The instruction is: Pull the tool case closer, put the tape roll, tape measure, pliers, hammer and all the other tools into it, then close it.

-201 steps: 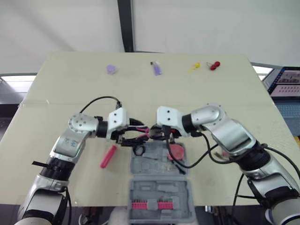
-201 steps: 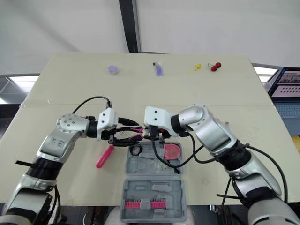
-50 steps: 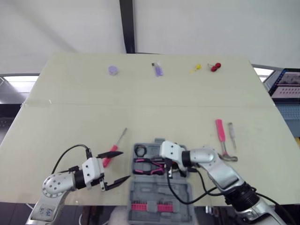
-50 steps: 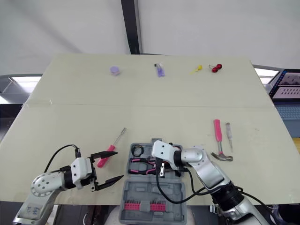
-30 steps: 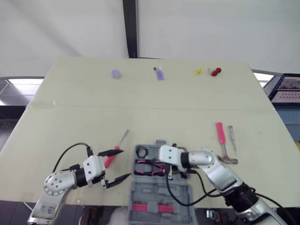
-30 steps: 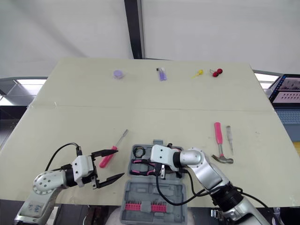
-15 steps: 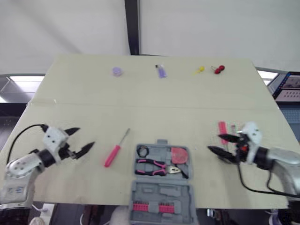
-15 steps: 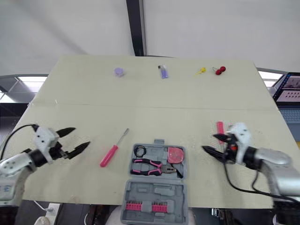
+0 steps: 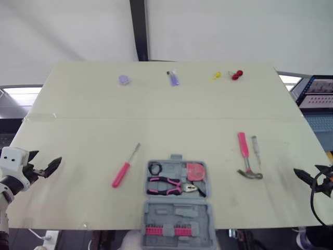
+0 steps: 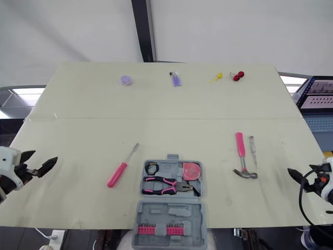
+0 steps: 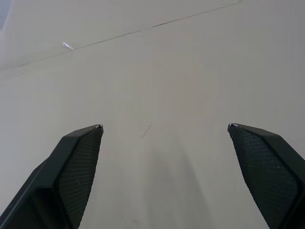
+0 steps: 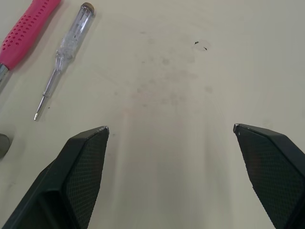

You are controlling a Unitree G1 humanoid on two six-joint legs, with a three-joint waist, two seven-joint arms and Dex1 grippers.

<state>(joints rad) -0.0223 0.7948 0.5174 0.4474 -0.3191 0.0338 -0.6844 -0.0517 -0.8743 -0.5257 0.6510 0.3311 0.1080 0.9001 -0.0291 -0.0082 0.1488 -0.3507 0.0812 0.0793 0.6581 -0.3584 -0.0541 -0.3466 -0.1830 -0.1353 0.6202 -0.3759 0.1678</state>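
Left end effector (image 9: 44, 162) sits out at eight o'clock, fingers spread wide, nothing between them, right at the left edge of the desk (image 9: 78, 114). Right end effector (image 12: 170, 128) is at four o'clock, just as wide, just as empty, close to the right edge.

Ahead of it the clear tester screwdriver (image 12: 62, 55) lies just beside the hammer (image 9: 243, 151), both handles pointing to twelve. The pink screwdriver (image 9: 125, 167) lies alone at seven o'clock.

The tool case (image 9: 174, 211) is open at six o'clock, with pliers (image 9: 171, 185), tape measure (image 9: 196, 172) and tape roll (image 9: 155, 168) in its tray.

Trouble spots, as I read it: hammer and tester lie so close that a wide grab could catch both, or knock the tester rolling toward the right edge. The case's near half seems to overhang the front edge, so a hard press there might tip it off.

There's plenty of open desk from nine round to three, and clear lanes to every loose tool.
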